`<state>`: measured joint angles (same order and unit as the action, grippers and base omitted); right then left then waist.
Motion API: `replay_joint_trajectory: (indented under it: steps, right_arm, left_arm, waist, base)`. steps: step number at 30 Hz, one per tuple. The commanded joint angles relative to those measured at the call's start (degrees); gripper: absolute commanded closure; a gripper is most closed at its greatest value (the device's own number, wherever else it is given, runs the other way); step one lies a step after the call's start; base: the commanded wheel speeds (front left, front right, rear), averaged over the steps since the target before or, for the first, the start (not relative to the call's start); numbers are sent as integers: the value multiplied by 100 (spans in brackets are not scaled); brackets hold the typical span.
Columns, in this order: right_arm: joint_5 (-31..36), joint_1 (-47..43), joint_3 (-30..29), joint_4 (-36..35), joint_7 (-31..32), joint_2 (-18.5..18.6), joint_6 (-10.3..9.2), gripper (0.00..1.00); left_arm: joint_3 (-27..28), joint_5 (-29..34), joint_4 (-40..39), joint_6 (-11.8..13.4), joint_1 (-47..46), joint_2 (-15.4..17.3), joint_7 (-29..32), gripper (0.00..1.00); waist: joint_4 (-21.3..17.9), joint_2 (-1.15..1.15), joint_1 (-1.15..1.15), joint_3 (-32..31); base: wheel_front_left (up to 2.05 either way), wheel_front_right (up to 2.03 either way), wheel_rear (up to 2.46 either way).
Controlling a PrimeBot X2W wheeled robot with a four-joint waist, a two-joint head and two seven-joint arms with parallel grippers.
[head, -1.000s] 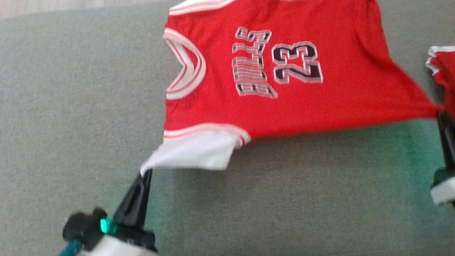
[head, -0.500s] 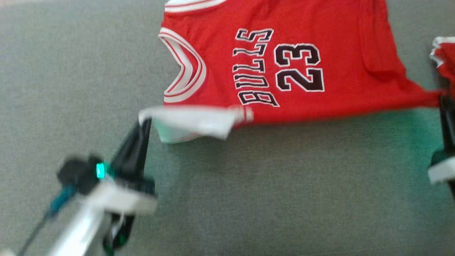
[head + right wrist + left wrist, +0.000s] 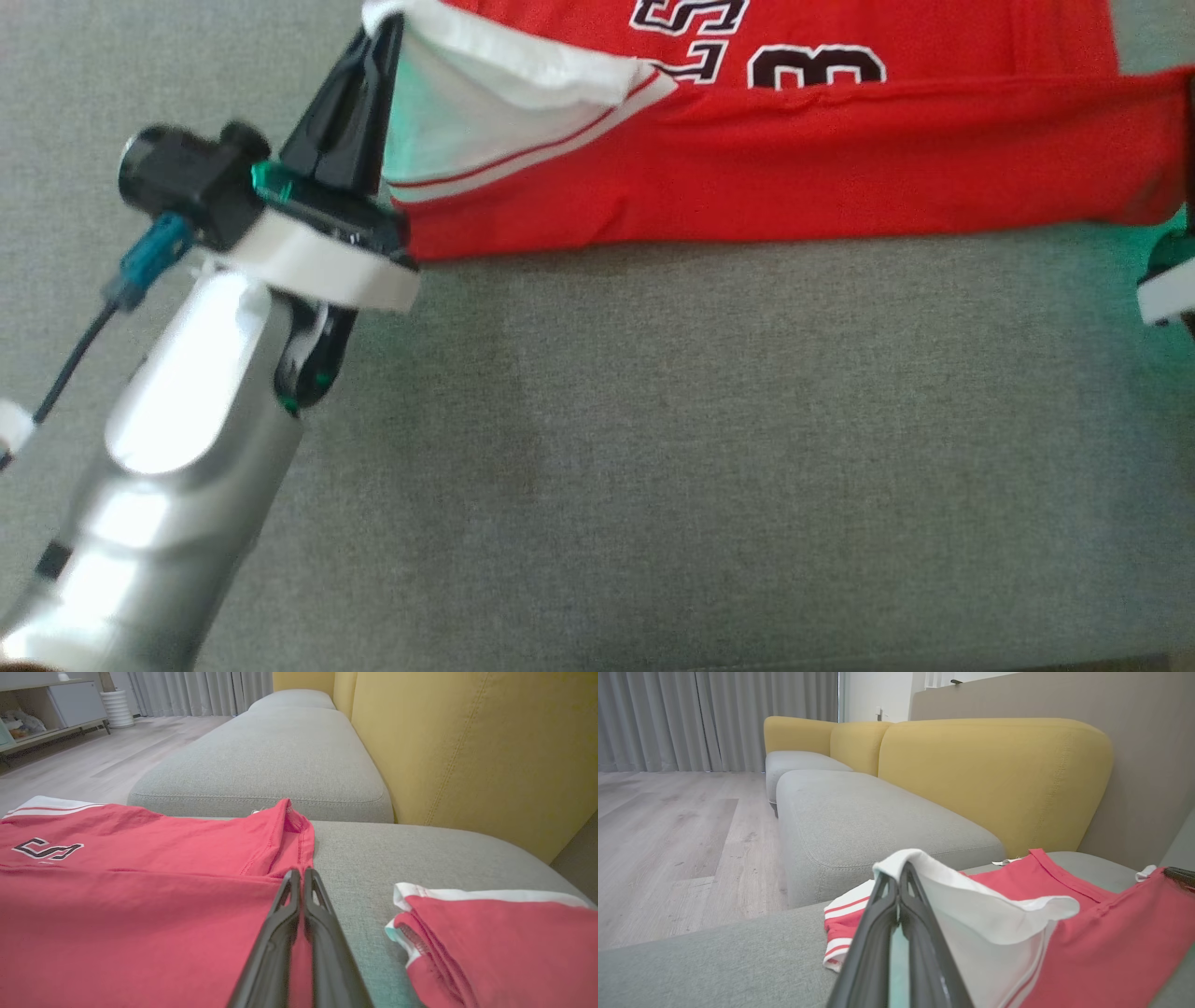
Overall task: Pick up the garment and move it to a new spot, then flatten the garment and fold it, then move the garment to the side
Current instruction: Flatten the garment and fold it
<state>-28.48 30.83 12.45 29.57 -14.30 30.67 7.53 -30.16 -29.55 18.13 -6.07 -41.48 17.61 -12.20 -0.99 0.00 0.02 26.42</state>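
Red jersey (image 3: 794, 177) spread on grey sofa cushion (image 3: 653, 448), near edge doubled over, white corner clamped in left gripper (image 3: 899, 870), hem clamped in right gripper (image 3: 300, 873), second red garment (image 3: 490, 947) laid beside.

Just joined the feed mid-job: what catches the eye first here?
A bright red basketball jersey with white trim lies stretched across the grey fabric sofa seat, its near half doubled over the black lettering. The left gripper pinches its white sleeve edge and the right gripper its opposite corner; mustard-yellow backrests rise behind.
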Motion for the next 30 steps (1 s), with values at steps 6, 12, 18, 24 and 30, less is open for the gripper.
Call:
replay_joint_trajectory:
  steps: [6,12,18,24,30]
  right_arm:
    - [-273,273,172,202,-65,4,-4,0]
    - [-137,-78,-180,-118,-68,-177,-4,0]
    - [27,-514,-446,-379,-69,-369,-4,0]
    - [91,-621,-509,-437,-69,-454,-4,0]
    - [62,-643,-432,-316,-69,-476,-4,0]
  left_arm:
    - [332,100,483,102,-279,-226,-251,0]
    - [621,338,72,427,715,-564,-277,0]
    - [794,482,117,484,1545,-816,-278,0]
    - [787,453,745,402,1615,-909,-273,0]
    - [646,407,1406,199,1378,-975,-213,100]
  waist:
    - [15,0,-2,117]
    - [21,0,-2,-36]
    - [16,0,-2,-139]
    - [-17,0,-2,-146]
    - [-33,0,-2,-138]
  base:
    - [0,0,0]
    - [0,0,0]
    - [0,0,0]
    - [0,0,0]
    - [0,0,0]
